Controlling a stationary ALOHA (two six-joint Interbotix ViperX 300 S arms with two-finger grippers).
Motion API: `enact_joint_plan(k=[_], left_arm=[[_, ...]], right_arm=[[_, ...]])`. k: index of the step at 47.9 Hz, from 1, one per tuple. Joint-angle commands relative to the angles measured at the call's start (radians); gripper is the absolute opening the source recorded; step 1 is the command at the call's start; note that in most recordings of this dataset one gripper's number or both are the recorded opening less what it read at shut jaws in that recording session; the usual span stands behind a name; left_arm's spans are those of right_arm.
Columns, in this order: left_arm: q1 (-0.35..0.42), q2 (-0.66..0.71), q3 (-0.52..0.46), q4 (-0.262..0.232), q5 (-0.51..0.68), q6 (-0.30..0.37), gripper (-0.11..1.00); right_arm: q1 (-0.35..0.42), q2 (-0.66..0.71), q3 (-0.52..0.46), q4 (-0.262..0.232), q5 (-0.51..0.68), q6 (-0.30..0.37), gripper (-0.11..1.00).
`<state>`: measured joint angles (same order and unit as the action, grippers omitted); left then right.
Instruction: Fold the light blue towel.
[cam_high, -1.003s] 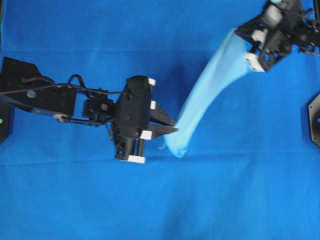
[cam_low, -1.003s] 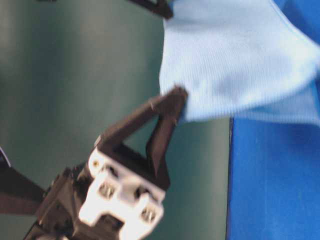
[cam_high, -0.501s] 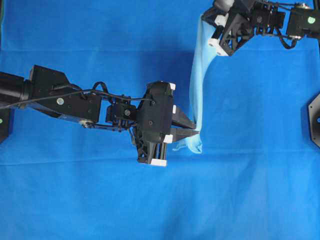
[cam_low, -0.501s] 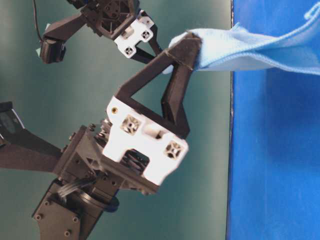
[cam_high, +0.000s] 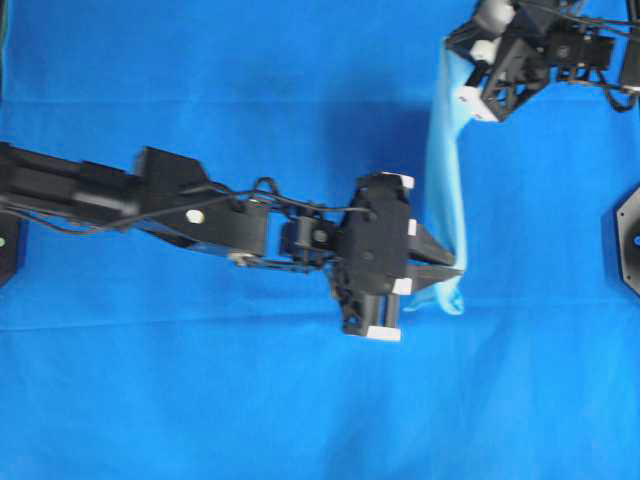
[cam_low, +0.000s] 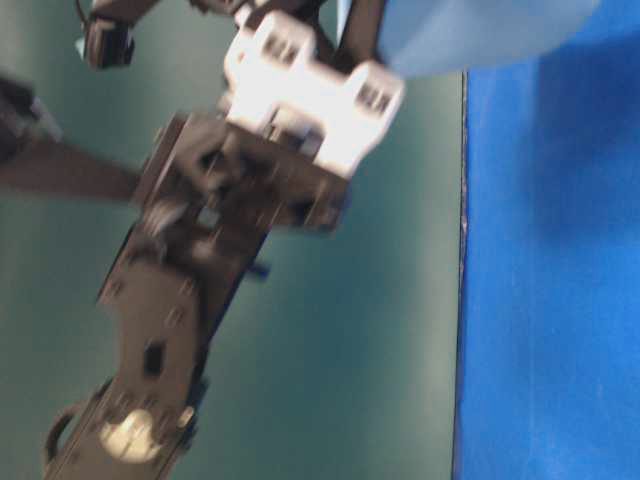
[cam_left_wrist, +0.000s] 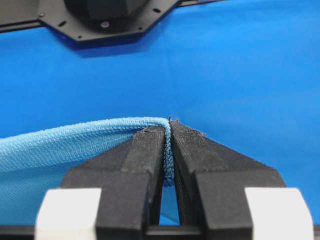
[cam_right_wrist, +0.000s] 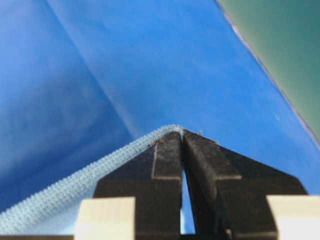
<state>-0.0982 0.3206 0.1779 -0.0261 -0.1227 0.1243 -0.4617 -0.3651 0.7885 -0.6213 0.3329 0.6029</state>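
the light blue towel (cam_high: 443, 190) hangs stretched above the royal-blue sheet (cam_high: 200, 420) between the left gripper (cam_high: 455, 272) and right gripper (cam_high: 452, 62), both clenched on its edge (soft, light, limp, so corners seem the surest hold).

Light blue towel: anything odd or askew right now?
Nothing damaged. The light blue towel hangs in a narrow band between the left gripper and right gripper, each shut on an edge, above the royal-blue sheet. Not folded yet.
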Motion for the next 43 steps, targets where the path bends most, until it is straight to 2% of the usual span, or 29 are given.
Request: enact_joint_plan(k=[1,7,13,20,30,36,43], left_arm=[[-0.020,0.018,-0.064,0.002,-0.020,0.002,0.01],[-0.020,0.051,-0.064,0.002,-0.044,-0.002,0.01],[-0.020,0.049,-0.017,0.002,-0.066,-0.009,0.01],[-0.020,0.006,0.089,-0.011,-0.114,-0.029,0.01],[-0.017,-0.064,0.281,-0.012,-0.238,-0.109,0.01],[-0.017,-0.097,0.367,-0.012,-0.278,-0.163,0.01],[-0.018,-0.112,0.414,-0.012,-0.281,-0.198,0.01]], right_arm=[[-0.015,-0.035,0.003,-0.006,0.026,0.000,0.02],[-0.015,-0.021,0.006,-0.006,0.029,-0.002,0.02],[-0.015,0.063,-0.018,-0.006,0.000,-0.005,0.02],[-0.015,0.195,-0.087,-0.006,-0.048,-0.006,0.02],[0.003,0.385,-0.233,-0.008,-0.104,-0.008,0.02],[0.028,0.449,-0.296,-0.011,-0.109,-0.008,0.02],[0.037,0.465,-0.310,-0.014,-0.110,-0.017,0.02]])
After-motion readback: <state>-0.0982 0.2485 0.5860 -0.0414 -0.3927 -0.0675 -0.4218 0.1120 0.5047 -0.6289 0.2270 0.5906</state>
